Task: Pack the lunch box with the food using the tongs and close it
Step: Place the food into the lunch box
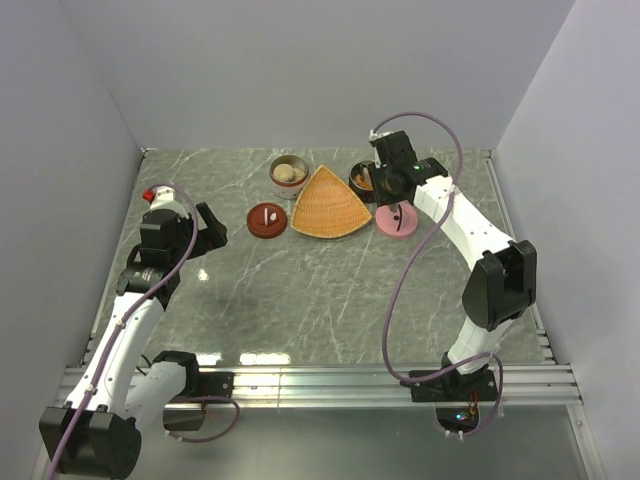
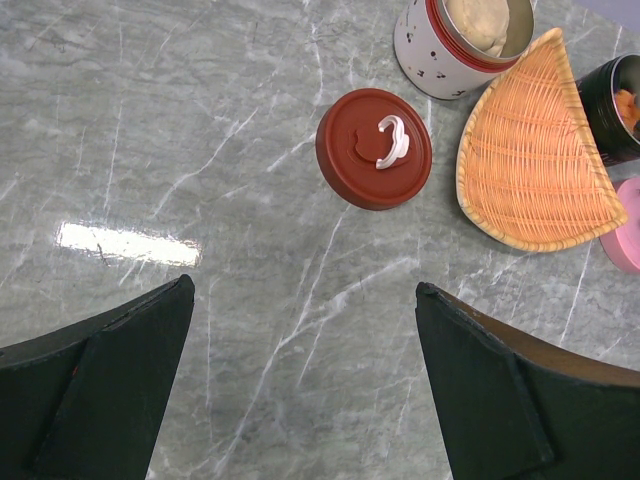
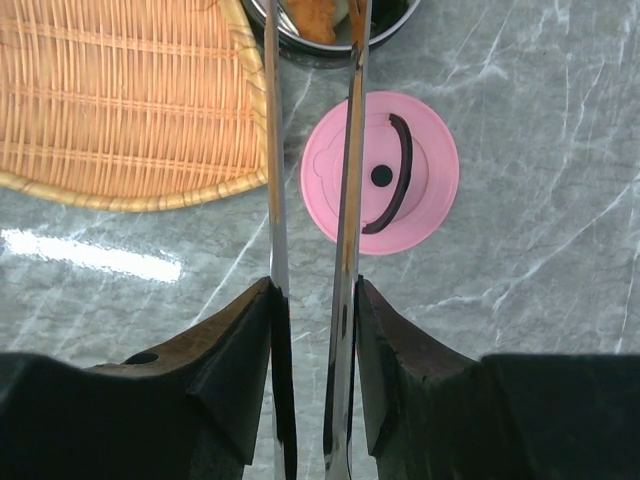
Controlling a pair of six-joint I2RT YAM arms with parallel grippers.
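1. Steel tongs (image 3: 273, 150) stand clamped in the right gripper (image 3: 313, 300). Its two black fingers press the thin arms from outside, and a narrow gap shows between the arms.
2. The tong tips reach over the rim of the dark pot (image 2: 600, 130), where the orange pieces (image 3: 312, 18) lie. Whether the tips hold a piece cannot be told.
3. The step in hand looks like setting food into this pot. To do it well, ease the squeeze slowly while the tips are low inside the rim, so that a piece drops rather than springs off the smooth metal.
4. Lift the tongs straight up afterwards. The pink lid (image 3: 420, 190) lies just beside the pot and the arms pass directly above it.
5. The left gripper (image 2: 305, 290) hangs above bare table (image 2: 150, 120) with its fingers wide apart and nothing between them.
6. Materials:
   - The table is polished grey marble with white veins, glossy enough to mirror a lamp.
   - The tray (image 3: 120, 90) is orange wicker, fan-shaped, ridged, with no food on it.
   - The white tin (image 2: 430, 50) is round, has a red band and contains the beige lumps (image 2: 478, 20).
   - The red lid (image 2: 360, 160) is a flat matte disc with a white loop (image 2: 390, 140).
   - The pink lid carries a curved black strap (image 3: 400, 170).
7. Both lids lie off their pots, so the closing is not yet done.
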